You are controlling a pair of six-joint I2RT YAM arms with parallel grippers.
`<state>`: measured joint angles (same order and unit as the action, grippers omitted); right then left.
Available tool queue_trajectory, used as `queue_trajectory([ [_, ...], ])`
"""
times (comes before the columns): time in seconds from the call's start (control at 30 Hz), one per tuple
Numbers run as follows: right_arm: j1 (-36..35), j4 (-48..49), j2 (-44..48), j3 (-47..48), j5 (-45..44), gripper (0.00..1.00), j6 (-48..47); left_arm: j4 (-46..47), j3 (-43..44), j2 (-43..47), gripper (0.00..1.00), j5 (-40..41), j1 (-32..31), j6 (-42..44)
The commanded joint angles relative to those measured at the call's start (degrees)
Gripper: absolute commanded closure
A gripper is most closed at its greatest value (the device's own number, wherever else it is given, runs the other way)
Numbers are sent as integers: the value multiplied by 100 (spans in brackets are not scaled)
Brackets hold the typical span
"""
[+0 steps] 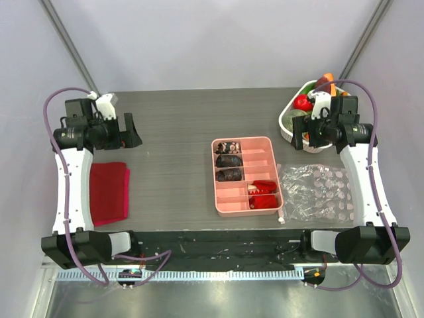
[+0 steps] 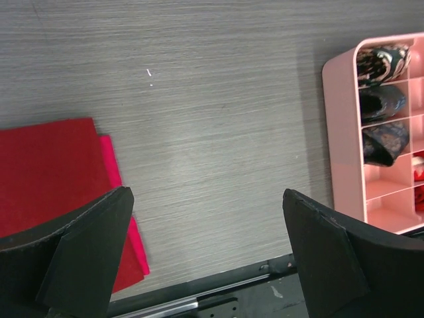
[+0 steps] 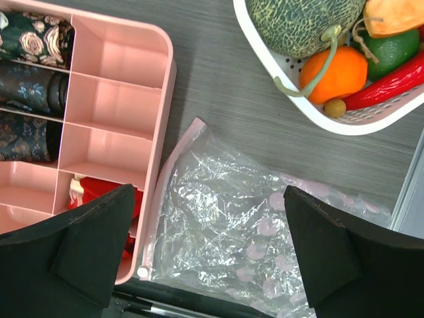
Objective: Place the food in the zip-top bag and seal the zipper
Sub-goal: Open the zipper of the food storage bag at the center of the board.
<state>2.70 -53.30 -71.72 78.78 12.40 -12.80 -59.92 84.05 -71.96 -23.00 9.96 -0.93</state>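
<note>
So: L gripper point(image 2: 205, 195) & R gripper point(image 3: 209, 192) both spread wide, nothing held. L is over the table btwn cloth point(image 1: 107, 192) & tray point(image 1: 262, 142). R is above the bag point(image 3: 225, 225), which lies flat, zipper point(image 3: 162, 199) edge beside the tray. Food point(image 3: 331, 73) sits in the basket point(image 3: 265, 63), far right.

Grey table point(image 1: 172, 132) with red cloth point(image 1: 108, 193), pink tray point(image 1: 258, 156), zip-top bag point(image 1: 315, 193) seemingly touching it, white basket point(image 1: 283, 121).
</note>
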Motion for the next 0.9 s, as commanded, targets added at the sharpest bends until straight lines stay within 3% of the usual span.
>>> queue_trajectory([
  [0.0, 11, -154, 124, 5, 140, 0, -215, 51, 85, 16, 0, 673, -319, 365],
  [0.37, 11, -356, 124, -118, -71, 0, -407, 7, 296, -309, 0, 789, -591, 471],
  [0.5, 107, -812, -17, -222, -536, 0, -1195, -28, 235, -344, 0, 728, -828, 725],
  [0.67, 1108, -1156, -271, -451, -792, 0, -2164, -301, 331, -599, 0, 447, -1154, 796],
  [0.87, 1952, -911, -587, -1058, -985, 0, -3167, -503, 507, -749, 0, -362, -1259, 910],
])
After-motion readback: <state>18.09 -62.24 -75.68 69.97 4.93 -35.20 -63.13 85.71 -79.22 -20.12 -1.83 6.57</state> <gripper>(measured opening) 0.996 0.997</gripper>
